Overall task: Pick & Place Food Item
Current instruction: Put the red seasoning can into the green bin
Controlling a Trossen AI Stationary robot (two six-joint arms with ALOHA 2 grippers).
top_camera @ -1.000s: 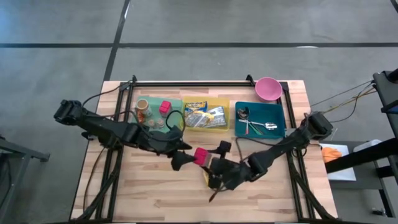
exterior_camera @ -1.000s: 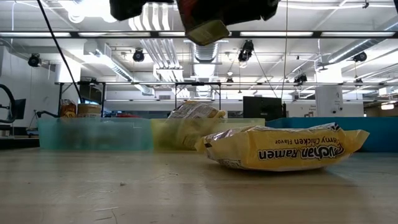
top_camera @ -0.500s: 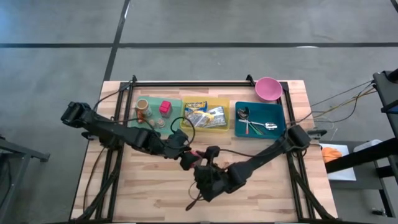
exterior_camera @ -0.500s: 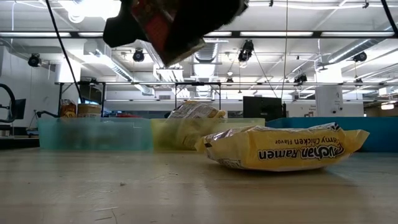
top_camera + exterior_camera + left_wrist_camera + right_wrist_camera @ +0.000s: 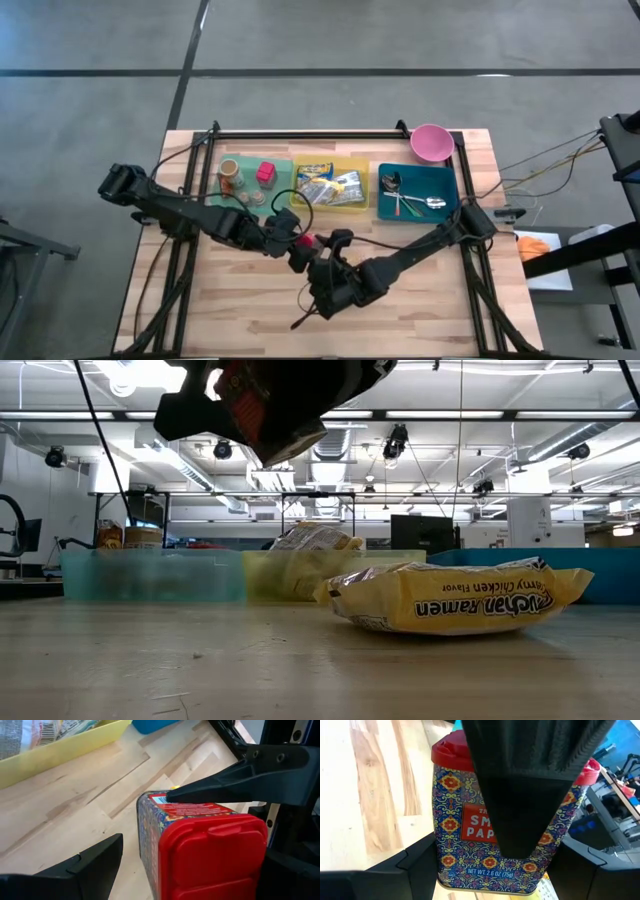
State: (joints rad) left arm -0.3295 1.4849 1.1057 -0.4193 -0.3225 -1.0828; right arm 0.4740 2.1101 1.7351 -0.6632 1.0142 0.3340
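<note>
Since a second ago the left gripper has come down. It is open around the spice tin with its fingers set wide, in the air just in front of the yellow tray. The right gripper was farther right of the tray's front then. It has moved a little to the left, and its fingers still grip the tin. One of them lies against the tin's side, as the left wrist view shows. From table height, the tin hung level a second ago and now hangs tilted, above and to the left of the noodle packet. The packet has not moved.

The tin is squarish, with a red plastic lid. Its sides carry a dense blue, red and yellow pattern around a red label with white letters.
</note>
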